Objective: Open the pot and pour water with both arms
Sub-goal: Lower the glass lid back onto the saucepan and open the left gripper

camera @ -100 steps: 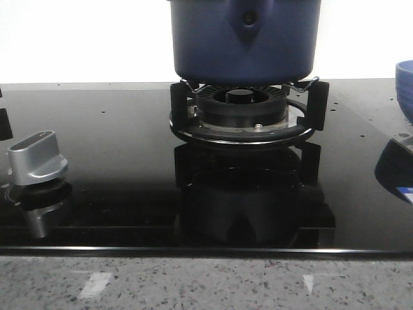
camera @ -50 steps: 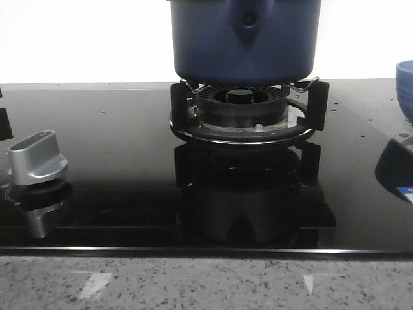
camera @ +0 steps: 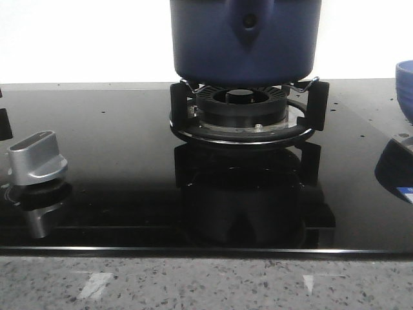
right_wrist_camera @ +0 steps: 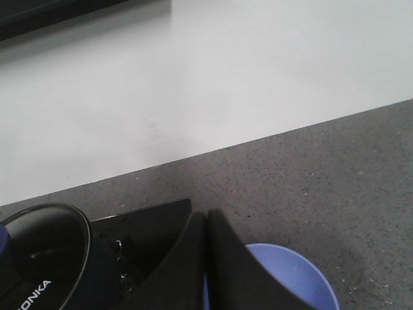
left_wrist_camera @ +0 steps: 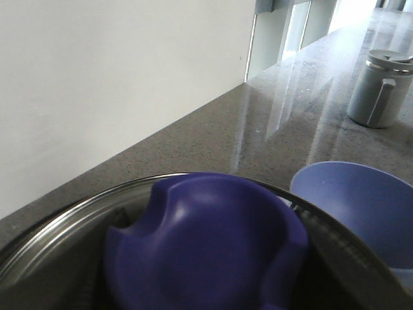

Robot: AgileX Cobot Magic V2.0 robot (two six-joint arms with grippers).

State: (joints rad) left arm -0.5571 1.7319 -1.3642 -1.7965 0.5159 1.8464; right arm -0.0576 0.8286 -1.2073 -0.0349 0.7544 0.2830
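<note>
**Pot on the burner, lid under the left wrist, right fingers pressed together**

You have the pot (camera: 245, 40) sitting on the burner grate (camera: 248, 106) at the back middle of the black glass cooktop (camera: 116, 161), its teardrop handle bracket facing the front camera. Its top is cut off in that view.

Directly beneath your left wrist camera lies the pot's glass lid (left_wrist_camera: 58, 239) with its metal rim, and the blue knob (left_wrist_camera: 206, 245) fills the lower part of that view. The left gripper's fingers show as dark blurs on both sides of the knob, but you cannot tell whether they hold it.

Your right gripper (right_wrist_camera: 206, 258) shows its two dark fingers touching each other along their length, with nothing between them. Just beyond those fingers sits the light-blue bowl (right_wrist_camera: 290, 278), partly hidden by them; to their side is the lid's edge and the cooktop corner.

Near the lid, the same bowl stands on the grey counter (left_wrist_camera: 213, 142), and farther off a grey lidded container (left_wrist_camera: 381, 87). A silver control knob (camera: 35, 158) sits on the cooktop's left front.
</note>
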